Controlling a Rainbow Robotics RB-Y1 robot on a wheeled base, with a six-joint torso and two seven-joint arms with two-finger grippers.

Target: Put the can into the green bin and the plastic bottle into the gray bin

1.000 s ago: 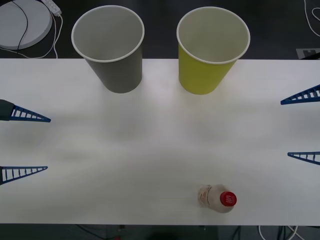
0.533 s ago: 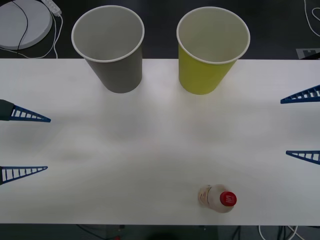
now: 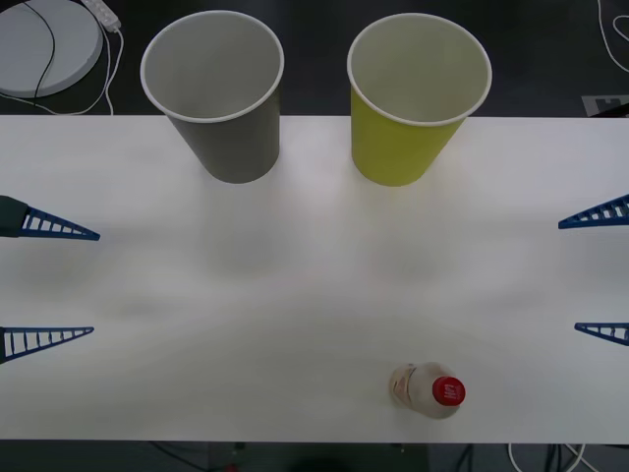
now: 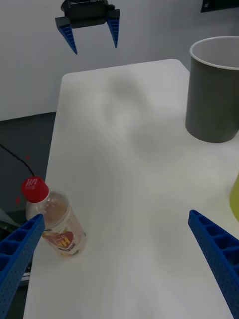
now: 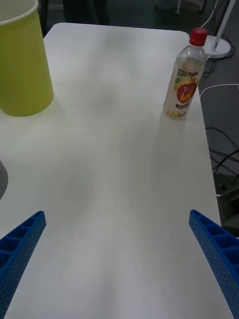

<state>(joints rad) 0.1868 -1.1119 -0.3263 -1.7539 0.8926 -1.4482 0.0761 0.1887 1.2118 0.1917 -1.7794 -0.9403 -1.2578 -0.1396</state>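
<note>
Bottle (image 3: 427, 389) stands upright near the table's (image 3: 314, 295) front edge, right of centre, red cap (image 3: 448, 391) on, well apart from both bins. In the left wrist view the bottle (image 5: 183, 83) stands close to the table edge, label facing the camera; in the right wrist view it (image 4: 55, 219) sits just beside that gripper's one finger, not touching as far as can be seen.

Gray bin (image 3: 218, 93) is upright at the table's far edge, left of centre. Green bin (image 3: 413, 96) is upright beside it to the right, with a gap between the two. Both interiors look pale, with nothing visible inside.

Left gripper (image 3: 47, 281) hovers at the left edge of the table, fingers spread wide, holding nothing. It also appears across the table in the right wrist view (image 4: 89, 32), jaws apart.

Right gripper (image 3: 601, 272) hovers at the right edge of the table, fingers spread wide, holding nothing, behind and to the right of the bottle.

A round white disc (image 3: 44, 41) with cables lies on the floor behind the table, far left.
</note>
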